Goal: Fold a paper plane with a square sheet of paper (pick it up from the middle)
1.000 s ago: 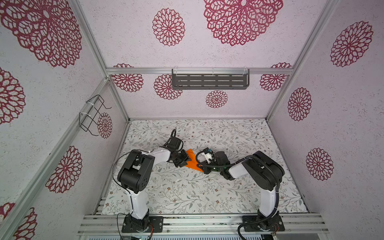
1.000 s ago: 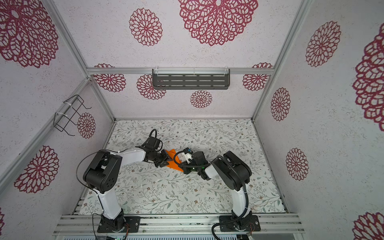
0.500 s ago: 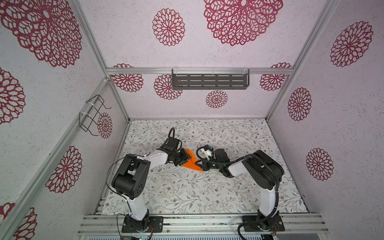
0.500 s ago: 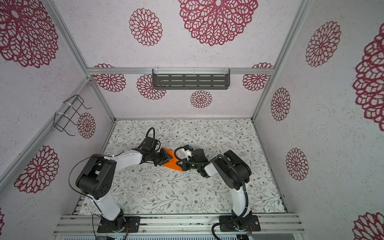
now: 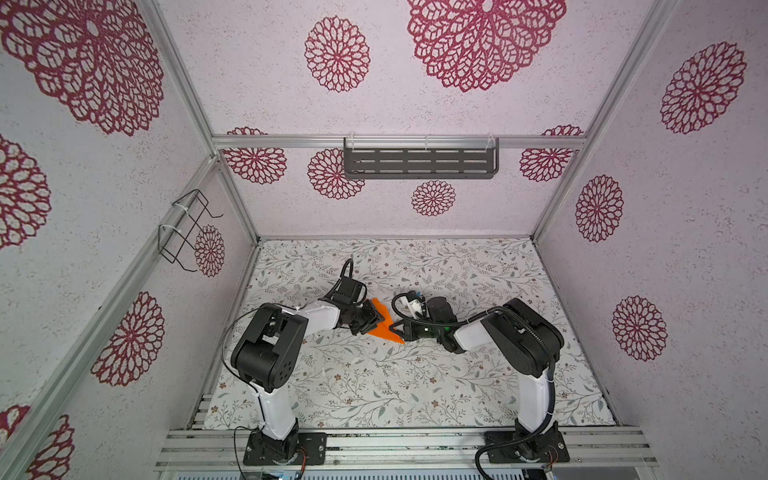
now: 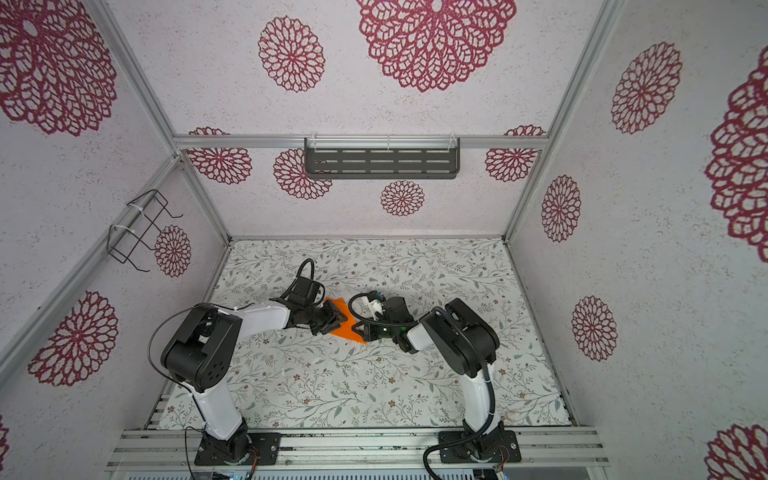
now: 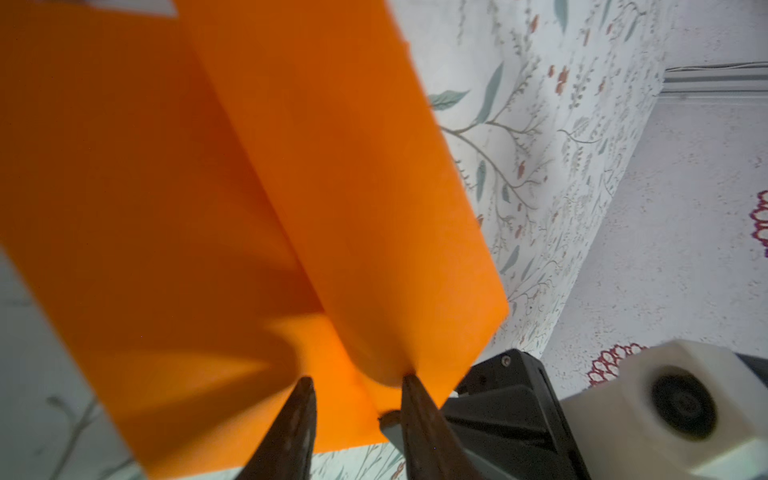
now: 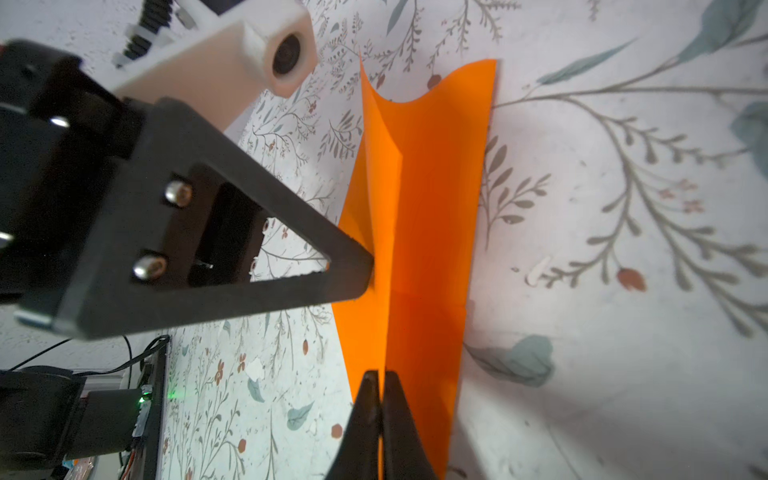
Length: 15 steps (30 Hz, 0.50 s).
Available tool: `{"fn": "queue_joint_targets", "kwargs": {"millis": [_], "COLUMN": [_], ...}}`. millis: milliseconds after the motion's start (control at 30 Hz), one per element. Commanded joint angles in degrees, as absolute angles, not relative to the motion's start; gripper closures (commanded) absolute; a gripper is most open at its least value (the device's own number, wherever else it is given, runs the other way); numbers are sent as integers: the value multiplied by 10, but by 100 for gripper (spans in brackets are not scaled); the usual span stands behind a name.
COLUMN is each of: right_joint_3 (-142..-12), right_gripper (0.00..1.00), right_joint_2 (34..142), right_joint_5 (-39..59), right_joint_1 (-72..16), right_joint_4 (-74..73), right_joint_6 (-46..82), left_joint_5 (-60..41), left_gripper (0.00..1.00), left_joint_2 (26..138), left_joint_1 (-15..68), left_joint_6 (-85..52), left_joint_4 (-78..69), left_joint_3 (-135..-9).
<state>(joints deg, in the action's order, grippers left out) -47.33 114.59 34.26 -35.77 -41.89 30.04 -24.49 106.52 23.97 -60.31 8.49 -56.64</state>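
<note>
The square sheet of paper (image 5: 384,328) (image 6: 347,329) is bright orange and lies mid-table, bent along a centre crease with one half raised (image 8: 432,216). My right gripper (image 8: 380,374) is shut on the crease at the sheet's near edge, and a sliver of orange shows between its fingers. My left gripper (image 7: 357,380) stands open at the opposite side, and a raised hump of the sheet (image 7: 291,187) touches one of its fingertips (image 7: 409,380). In both top views the left gripper (image 5: 375,318) and the right gripper (image 5: 395,330) face each other across the sheet. No paper plane is in view.
The floral table cover (image 5: 374,386) runs to the walls on three sides. A black slotted shelf (image 5: 419,163) hangs on the back wall and a wire rack (image 5: 187,230) on the left wall. An aluminium rail (image 5: 395,440) carries both arm bases at the front edge.
The left arm's elbow and wrist have shifted slightly beside the sheet. The right wrist has moved a little. The sheet stays in the same spot between the two grippers.
</note>
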Motion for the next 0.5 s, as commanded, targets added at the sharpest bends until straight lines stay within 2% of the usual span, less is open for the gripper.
{"fn": "queue_joint_targets", "kwargs": {"millis": [0,133,467], "right_joint_3": [-490,-496,-447], "right_gripper": [86,78,62], "right_joint_2": [1125,1103,1043], "right_joint_5": [334,316,257], "right_joint_1": [-355,-354,-365], "right_joint_4": [-381,-338,-347], "right_joint_6": [266,247,163], "left_joint_5": [-231,-225,-210], "left_gripper": [63,62,62], "left_joint_2": [1083,1095,1111], "left_joint_1": [242,242,240], "left_joint_6": [-616,-622,-626], "left_joint_4": [107,132,191], "left_joint_3": [-582,-590,-607]}}
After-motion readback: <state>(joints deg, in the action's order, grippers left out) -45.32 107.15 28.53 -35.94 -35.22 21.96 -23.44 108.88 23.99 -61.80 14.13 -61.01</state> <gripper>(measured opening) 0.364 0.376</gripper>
